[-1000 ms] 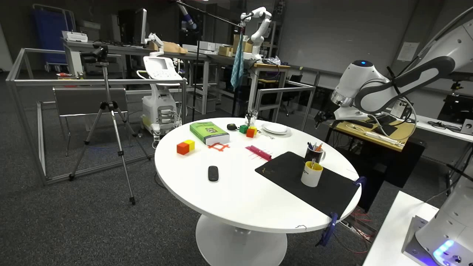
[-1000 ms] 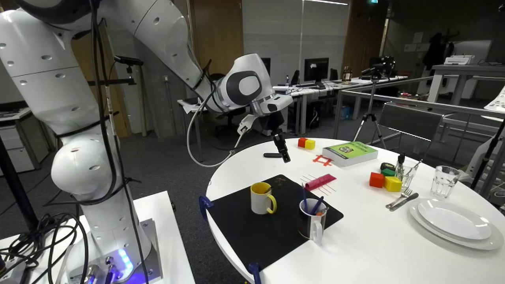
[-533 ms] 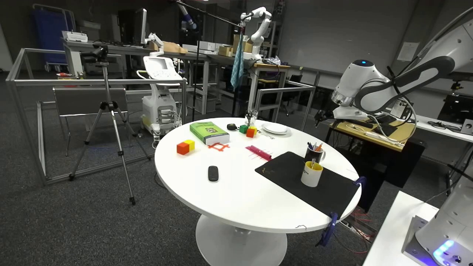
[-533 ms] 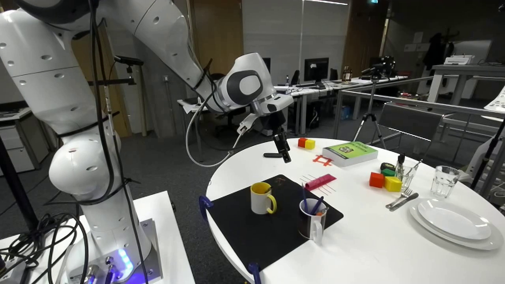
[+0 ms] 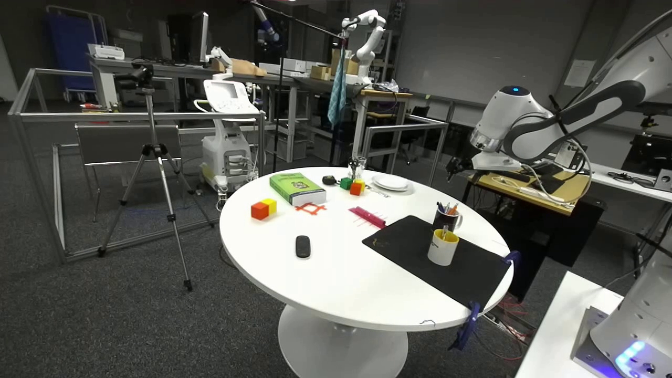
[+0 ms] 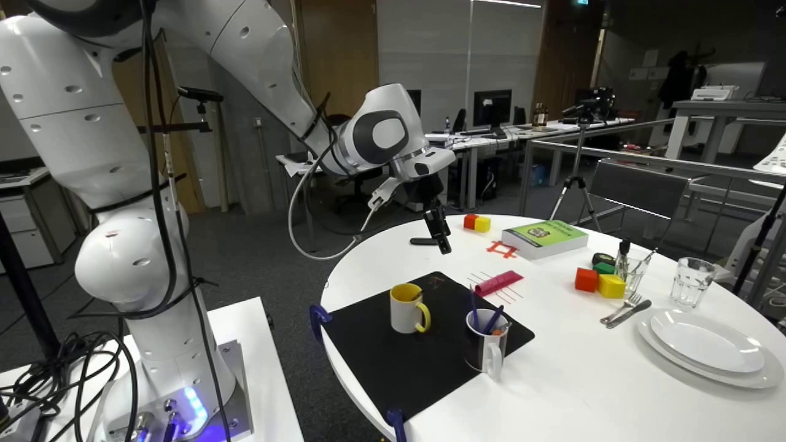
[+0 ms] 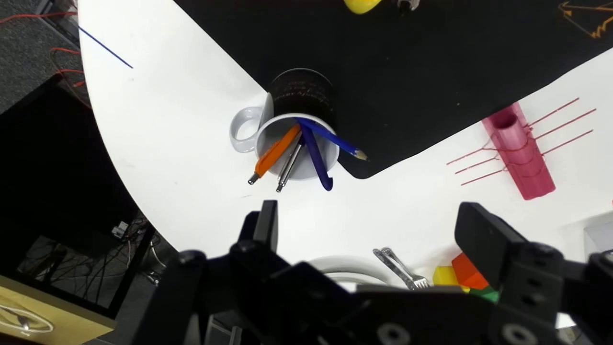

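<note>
My gripper (image 7: 367, 208) hangs above the white table with its fingers wide apart and nothing between them. In the wrist view, a dark mug (image 7: 301, 91) with a white handle lies just beyond the fingertips. It holds an orange pen (image 7: 278, 151), a silver pen and blue and purple sticks. Both exterior views show this mug upright at the edge of the black mat (image 6: 424, 356). Beside it on the mat stands a white mug (image 6: 402, 313) with a yellow inside. A pink curled piece (image 7: 519, 153) with thin red lines lies past the right finger.
White plates (image 6: 706, 344), a fork and knife (image 6: 626, 310), colored cubes (image 6: 586, 280) and glasses (image 6: 692, 282) stand on one side. A green book (image 5: 297, 188), red-yellow cubes (image 5: 262, 209) and a black oblong (image 5: 303, 247) lie elsewhere. Blue clamps (image 5: 467, 328) grip the table edge.
The arm's lower links have shifted very slightly. The gripper stays almost in place, and the things on the table look unmoved.
</note>
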You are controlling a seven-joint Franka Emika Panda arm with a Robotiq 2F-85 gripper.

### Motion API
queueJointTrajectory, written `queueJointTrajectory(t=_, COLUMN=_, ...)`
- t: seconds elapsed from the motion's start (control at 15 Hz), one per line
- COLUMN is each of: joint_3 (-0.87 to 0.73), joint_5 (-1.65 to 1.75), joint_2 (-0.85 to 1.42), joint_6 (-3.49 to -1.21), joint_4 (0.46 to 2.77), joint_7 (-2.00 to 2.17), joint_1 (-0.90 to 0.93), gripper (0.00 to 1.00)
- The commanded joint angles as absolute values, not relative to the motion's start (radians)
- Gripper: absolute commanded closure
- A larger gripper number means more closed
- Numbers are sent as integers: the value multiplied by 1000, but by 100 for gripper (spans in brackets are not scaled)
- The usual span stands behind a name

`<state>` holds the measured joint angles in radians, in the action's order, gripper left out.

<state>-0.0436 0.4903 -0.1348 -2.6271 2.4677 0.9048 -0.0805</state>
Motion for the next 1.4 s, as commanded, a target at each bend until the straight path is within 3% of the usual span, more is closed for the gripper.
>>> queueJointTrajectory(t=0.0, joint_3=14, joint_5=559, joint_2=-118, joint_6=-2650, joint_4=2464, joint_7=1115, joint_1=-113, gripper=0)
queueJointTrajectory(t=0.67, joint_3=121, joint_5=936, joint_2=-27, joint_6=-2559, joint_4=2436, joint_7=1844, joint_1=-75, gripper=0)
queueJointTrajectory(t=1.33, joint_3=67, joint_5=948, joint_2=81, joint_6=-2518, joint_4=2419, joint_7=1894, joint_1=23, gripper=0)
